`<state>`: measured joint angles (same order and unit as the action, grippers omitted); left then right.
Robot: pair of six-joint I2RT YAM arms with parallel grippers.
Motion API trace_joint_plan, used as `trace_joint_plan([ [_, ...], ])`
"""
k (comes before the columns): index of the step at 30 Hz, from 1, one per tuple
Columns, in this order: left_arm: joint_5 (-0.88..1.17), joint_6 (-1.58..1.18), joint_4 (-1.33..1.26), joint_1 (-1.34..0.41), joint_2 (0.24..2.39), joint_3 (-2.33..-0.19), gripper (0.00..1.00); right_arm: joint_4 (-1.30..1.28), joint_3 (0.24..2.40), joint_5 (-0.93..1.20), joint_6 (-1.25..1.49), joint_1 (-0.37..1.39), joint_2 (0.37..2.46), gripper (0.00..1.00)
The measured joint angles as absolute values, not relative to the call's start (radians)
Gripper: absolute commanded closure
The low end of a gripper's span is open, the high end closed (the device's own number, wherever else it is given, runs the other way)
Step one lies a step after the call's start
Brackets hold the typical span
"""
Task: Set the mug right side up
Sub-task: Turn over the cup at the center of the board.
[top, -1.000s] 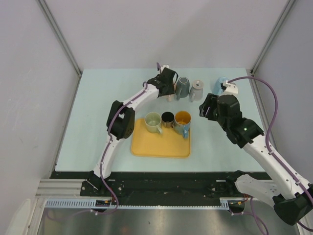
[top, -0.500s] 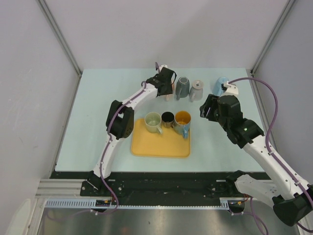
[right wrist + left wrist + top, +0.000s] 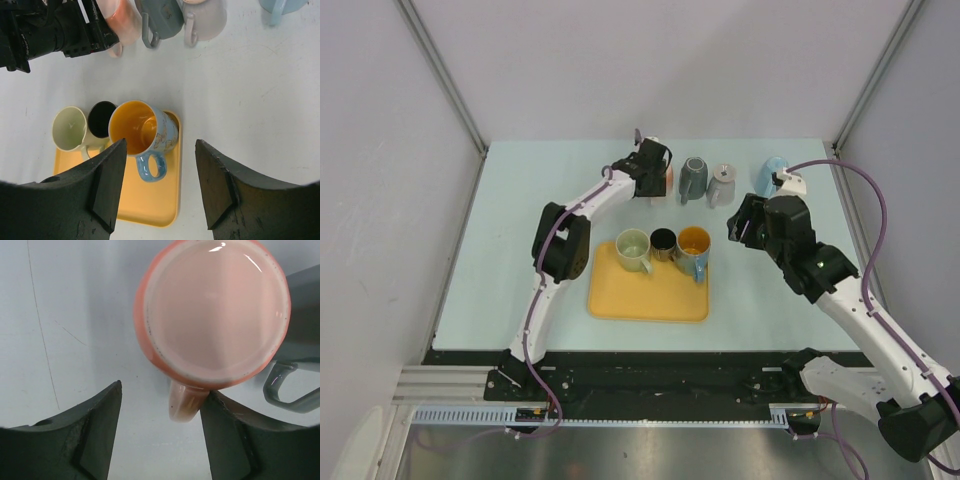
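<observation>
The salmon-pink mug (image 3: 215, 310) stands upside down at the back of the table, its flat base facing the left wrist camera. It also shows in the top view (image 3: 667, 176) and in the right wrist view (image 3: 124, 22). My left gripper (image 3: 164, 390) is open just above it. The mug's handle (image 3: 184, 402) lies between the jaws and touches the right finger (image 3: 235, 435). In the top view the left gripper (image 3: 648, 163) sits at the mug's left side. My right gripper (image 3: 744, 220) is open and empty, hovering above the table right of the tray; it also shows in the right wrist view (image 3: 160, 142).
To the pink mug's right stand a dark grey mug (image 3: 693, 178), a light grey mug (image 3: 721, 185) and a light blue mug (image 3: 772, 174). A yellow tray (image 3: 640, 298) holds three upright mugs: pale green (image 3: 633, 248), black (image 3: 663, 241) and blue with an orange inside (image 3: 693, 245).
My left gripper has shifted a little to the left, so more of the pink mug shows beside it. The right arm has hardly moved.
</observation>
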<state>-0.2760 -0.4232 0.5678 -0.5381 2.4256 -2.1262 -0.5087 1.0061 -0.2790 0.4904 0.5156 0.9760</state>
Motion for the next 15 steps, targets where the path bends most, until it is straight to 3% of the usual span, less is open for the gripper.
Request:
trace_joint_plan([
  [15,-0.250,-0.324,0.557,-0.543,2.425,-2.141,0.39,-0.495,1.002,-0.270,0.497,0.515,1.002,0.39],
])
